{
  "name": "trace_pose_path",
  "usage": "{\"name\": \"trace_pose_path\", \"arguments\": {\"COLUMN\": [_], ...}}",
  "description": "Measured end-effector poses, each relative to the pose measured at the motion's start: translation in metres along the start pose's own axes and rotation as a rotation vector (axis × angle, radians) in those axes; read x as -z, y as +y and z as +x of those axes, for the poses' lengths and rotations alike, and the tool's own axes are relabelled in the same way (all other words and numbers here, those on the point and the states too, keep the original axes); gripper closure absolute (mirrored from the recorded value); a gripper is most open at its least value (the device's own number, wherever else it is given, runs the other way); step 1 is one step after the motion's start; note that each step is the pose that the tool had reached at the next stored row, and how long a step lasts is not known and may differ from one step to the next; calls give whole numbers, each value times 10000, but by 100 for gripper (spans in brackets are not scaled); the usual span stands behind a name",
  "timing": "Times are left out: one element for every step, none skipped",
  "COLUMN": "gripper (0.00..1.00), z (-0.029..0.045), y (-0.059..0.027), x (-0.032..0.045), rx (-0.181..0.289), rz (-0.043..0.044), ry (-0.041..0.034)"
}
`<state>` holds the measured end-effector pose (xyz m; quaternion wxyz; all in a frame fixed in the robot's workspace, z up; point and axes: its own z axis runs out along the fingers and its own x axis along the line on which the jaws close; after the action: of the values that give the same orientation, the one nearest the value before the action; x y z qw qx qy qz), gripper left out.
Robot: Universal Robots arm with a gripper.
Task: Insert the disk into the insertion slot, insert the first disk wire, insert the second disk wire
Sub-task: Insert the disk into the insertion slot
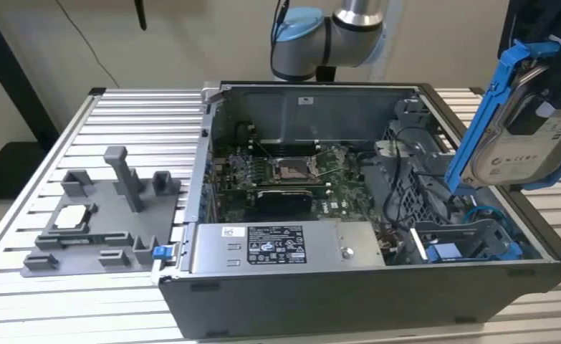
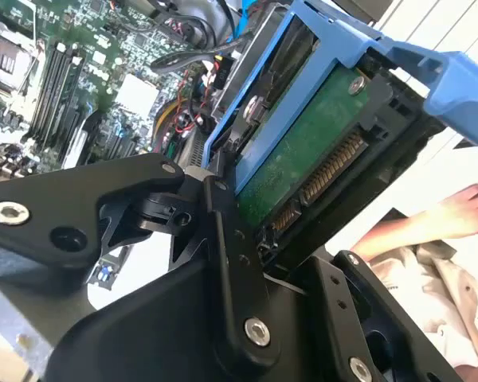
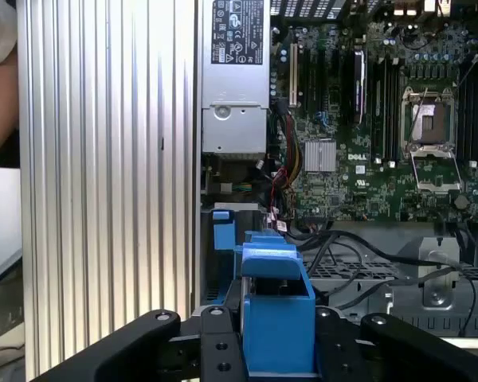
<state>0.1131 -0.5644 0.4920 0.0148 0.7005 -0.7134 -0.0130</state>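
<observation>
Holder block: grey holder block (image 1: 99, 229) on the slatted table (image 1: 137, 118), well away from the gripper (image 3: 275, 338), toward the exterior view's left.
Case: open computer case (image 1: 357, 301); its motherboard (image 1: 290, 172) lies lower than the gripper, also toward the exterior view's left.
Insertion slot: grey bay with blue fittings (image 1: 471, 240), below the gripper and apart from it.
Disk: the disk (image 1: 526, 147) in its blue caddy, held tilted on end above the case, clear of the slot.
Gripper: black fingers (image 3: 215, 350) clamped on the caddy's two sides.
</observation>
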Motion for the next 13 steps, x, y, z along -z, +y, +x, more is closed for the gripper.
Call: {"name": "trace_pose_path", "arguments": {"gripper": [100,100,100,100,100,100,100,100,100,100,100,100,100], "z": [0,0,0,0,0,0,0,0,0,0,0,0,0], "y": [0,0,0,0,0,0,0,-2,-5,-9,-13,-20,-28], "x": [0,0,1,1,1,0,-1,-7,-13,-18,-23,-30,-36], "rx": [0,0,0,0,0,0,-1,1,2,1,2,1,1], "rz": [0,0,0,0,0,-1,-15,-50,-111,-197,-266,-331,-400], "ry": [-1,-1,-1,-2,-2,-2,-1,-2,-3,-1,2,2,4]}}
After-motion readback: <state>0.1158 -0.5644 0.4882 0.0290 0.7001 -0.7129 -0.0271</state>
